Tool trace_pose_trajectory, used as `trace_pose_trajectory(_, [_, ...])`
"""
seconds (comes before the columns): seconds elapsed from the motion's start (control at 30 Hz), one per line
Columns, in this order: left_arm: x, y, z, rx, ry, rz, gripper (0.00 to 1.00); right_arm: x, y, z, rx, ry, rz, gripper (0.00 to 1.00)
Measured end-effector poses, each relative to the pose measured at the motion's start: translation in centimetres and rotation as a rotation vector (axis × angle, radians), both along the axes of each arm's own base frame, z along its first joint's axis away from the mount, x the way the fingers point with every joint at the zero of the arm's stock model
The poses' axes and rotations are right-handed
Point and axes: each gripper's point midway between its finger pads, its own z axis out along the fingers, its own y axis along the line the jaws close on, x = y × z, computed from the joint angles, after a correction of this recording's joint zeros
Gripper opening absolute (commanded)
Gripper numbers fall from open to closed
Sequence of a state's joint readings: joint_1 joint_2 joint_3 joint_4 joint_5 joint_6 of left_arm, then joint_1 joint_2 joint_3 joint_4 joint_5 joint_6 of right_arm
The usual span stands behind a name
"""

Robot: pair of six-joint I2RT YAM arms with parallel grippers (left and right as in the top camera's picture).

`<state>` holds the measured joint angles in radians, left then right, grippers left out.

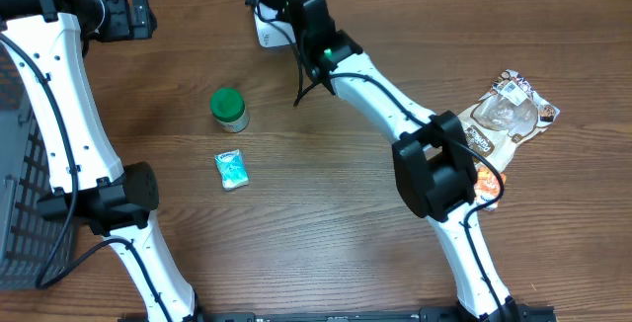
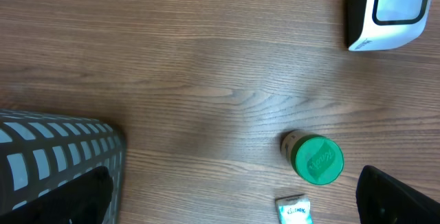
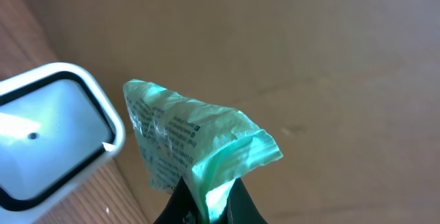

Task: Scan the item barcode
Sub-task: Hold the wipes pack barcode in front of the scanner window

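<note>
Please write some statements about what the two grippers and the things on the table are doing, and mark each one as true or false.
1. The right gripper is shut on a pale green packet. True.
2. The left gripper holds the green-lidded jar. False: it is open and holds nothing; the jar stands on the table.
3. The white scanner is close to the held packet. True.
4. The snack bags lie inside the basket. False: they lie on the table, at the side away from the basket.
5. A small blue packet lies on the table near the jar. True.
</note>
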<state>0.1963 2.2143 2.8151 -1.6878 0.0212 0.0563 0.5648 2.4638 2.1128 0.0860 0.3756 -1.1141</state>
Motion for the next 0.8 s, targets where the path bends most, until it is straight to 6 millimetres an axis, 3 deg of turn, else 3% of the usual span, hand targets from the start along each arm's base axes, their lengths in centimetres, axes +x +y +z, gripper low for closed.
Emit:
trace_pose_trajectory(0.1, [0.0,0.0,0.0,0.0,0.0,0.0,0.99,-0.1,1.0,-1.4,-0.051,0.002,0.043,0.04])
trace_pose_trajectory(0.27, [0.0,0.0,0.0,0.0,0.0,0.0,1.0,-0.4,1.8,-1.4,-0.075,-0.009,0.083,0.04])
trace_pose_trajectory(0.8, [0.0,0.0,0.0,0.0,0.0,0.0,1.0,-0.3,1.3,-2.4,-0.108,0.026,0.086,0.04])
